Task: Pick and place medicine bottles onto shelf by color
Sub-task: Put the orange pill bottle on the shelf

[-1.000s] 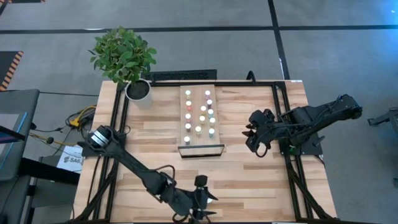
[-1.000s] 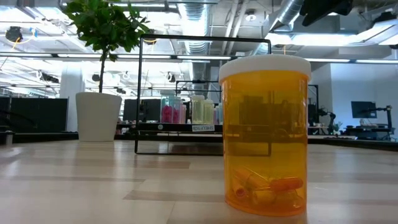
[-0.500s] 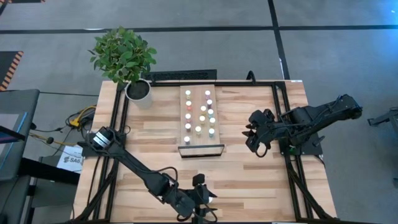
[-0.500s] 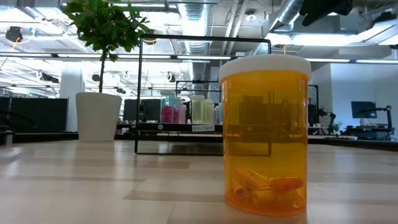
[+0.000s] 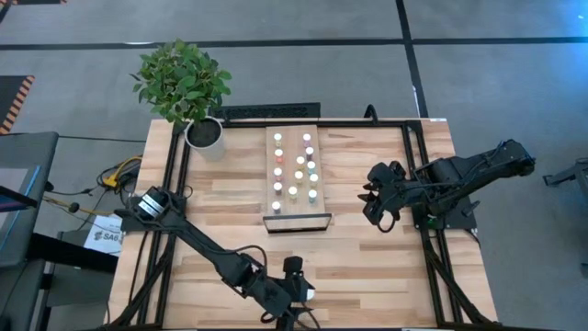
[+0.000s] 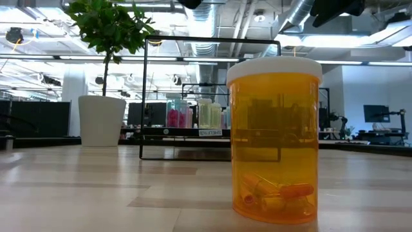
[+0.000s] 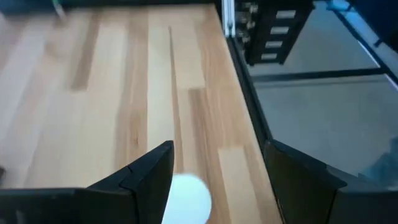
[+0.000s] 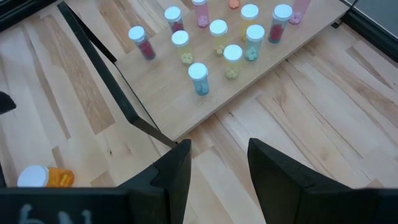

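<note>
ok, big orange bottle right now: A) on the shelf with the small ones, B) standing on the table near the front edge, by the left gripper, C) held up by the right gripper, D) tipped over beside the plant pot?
B: the big orange bottle stands upright on the bare table, off the shelf, with the left gripper right at its white cap.

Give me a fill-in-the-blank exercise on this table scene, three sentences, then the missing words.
1. The big bottle standing alone near the table's front edge has an ____ body.
2. The small bottles stand upright on the ____.
3. The left claw hangs above the big bottle's ____ cap, while the right claw waits to the shelf's right.

Missing words: orange; shelf; white
</note>
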Action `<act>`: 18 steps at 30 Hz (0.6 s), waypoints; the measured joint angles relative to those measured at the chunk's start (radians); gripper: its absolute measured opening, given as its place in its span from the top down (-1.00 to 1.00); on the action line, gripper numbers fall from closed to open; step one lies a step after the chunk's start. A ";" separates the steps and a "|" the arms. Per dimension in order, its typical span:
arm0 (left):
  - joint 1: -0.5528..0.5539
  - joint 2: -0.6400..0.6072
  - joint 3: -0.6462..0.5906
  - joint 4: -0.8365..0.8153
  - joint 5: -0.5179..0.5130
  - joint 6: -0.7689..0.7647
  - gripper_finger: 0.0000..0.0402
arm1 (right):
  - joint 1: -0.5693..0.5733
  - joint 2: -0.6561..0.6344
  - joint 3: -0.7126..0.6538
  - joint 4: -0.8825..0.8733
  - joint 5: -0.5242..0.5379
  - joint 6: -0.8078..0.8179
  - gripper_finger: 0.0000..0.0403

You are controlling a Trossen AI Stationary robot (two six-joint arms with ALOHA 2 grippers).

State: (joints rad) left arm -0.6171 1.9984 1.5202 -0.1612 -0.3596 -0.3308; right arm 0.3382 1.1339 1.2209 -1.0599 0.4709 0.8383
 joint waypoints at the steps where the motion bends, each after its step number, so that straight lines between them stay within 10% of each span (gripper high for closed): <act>1: 0.002 0.000 -0.007 0.000 0.019 -0.012 -0.19 | 0.000 0.000 0.000 0.000 0.000 0.000 0.11; 18: 0.025 0.082 -0.030 0.052 -0.005 -0.099 -0.57 | 0.000 0.000 0.000 0.003 0.000 0.000 0.11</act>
State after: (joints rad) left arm -0.5922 2.0808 1.4899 -0.1095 -0.3650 -0.4301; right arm 0.3381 1.1336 1.2205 -1.0573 0.4709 0.8383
